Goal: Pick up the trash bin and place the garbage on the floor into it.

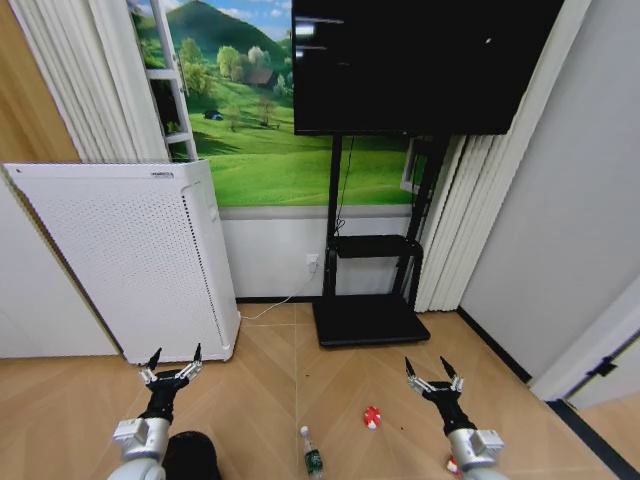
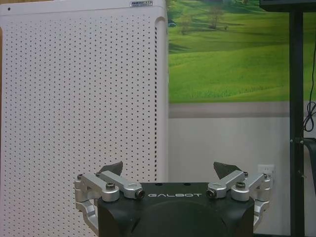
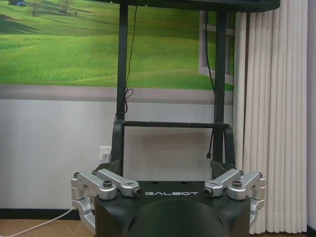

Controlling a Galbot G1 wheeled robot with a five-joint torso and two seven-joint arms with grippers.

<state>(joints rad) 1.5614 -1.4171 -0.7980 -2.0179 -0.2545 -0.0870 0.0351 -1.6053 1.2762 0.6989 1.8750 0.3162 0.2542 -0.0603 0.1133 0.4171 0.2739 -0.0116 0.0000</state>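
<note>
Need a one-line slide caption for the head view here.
Both grippers, left and right, open and empty above the floor; bottle, red piece, trash bin below.

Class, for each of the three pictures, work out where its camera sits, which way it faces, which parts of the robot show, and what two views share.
Head view: high on the robot, facing forward and down at the floor; left gripper and right gripper show, both open.
Left wrist view: behind the left gripper, facing the white perforated appliance.
Right wrist view: behind the right gripper, facing the black TV stand.
Shared: both wrist views show the green landscape mural.
</note>
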